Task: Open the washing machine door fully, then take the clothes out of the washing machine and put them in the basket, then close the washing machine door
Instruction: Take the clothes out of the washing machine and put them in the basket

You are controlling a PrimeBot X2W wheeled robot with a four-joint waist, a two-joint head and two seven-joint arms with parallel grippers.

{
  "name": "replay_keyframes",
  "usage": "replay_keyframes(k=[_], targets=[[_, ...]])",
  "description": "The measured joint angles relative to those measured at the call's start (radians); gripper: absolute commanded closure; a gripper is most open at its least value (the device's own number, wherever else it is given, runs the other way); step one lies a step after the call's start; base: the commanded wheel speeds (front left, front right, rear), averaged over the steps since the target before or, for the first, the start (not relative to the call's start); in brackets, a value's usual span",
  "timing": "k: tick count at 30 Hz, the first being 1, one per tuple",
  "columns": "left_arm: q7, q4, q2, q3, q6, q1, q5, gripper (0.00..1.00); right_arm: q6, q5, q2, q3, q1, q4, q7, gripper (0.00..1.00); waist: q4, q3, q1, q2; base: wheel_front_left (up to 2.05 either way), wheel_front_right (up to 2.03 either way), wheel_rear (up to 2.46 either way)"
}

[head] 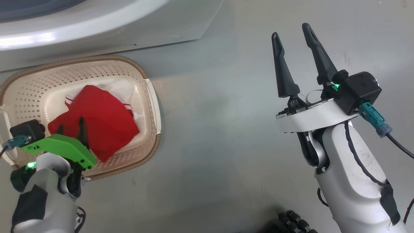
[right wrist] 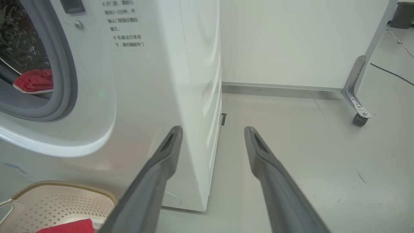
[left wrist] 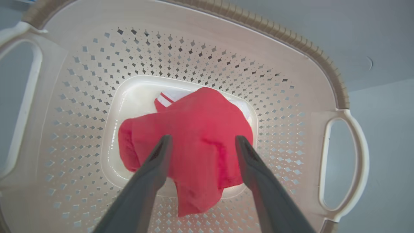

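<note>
Clothes (head: 103, 119) lying in basket (head: 152, 97) — left gripper (head: 71, 126) above them; right gripper (head: 290, 29) fingers spread, over floor (head: 220, 129).

Red clothes (head: 97, 119) lie crumpled in the cream basket (head: 97, 58) at the washing machine's (head: 145, 26) six o'clock; perhaps more inside its drum.

Standing on the smooth grey floor (head: 226, 129), just before the big white front-loading washing machine (head: 97, 29), at the robot's left: cream rectangular perforated plastic basket (head: 152, 106). Lying in it, across the bottom and up the near wall: bright red fabric garment with white trim (head: 100, 119). Hanging over that garment, fingers spread: green-cased left gripper (head: 70, 124). Hanging over bare floor well to the basket's right, fingers spread: black-fingered right gripper (head: 290, 29). Lying inside the machine's round grey-gasketed drum mouth (right wrist: 68, 81): another red fabric piece (right wrist: 34, 81).
</note>
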Motion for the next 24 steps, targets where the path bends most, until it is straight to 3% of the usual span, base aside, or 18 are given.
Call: replay_keyframes(k=[13,24], targets=[[-0.109,0.022,-0.007,-0.047,-0.022,-0.007,0.045,0.00,0.001,-0.016,0.000,-0.036,0.024,0.051,0.000,0.00,0.022,-0.100,0.0000,0.0000,0.00,0.00,0.00],[-0.209,-0.036,-0.040,-0.085,-0.034,0.010,0.066,0.00,0.002,-0.044,-0.005,-0.101,0.123,0.106,0.000,0.00,0.067,-0.232,0.0000,0.0000,0.00,0.00,0.00]])
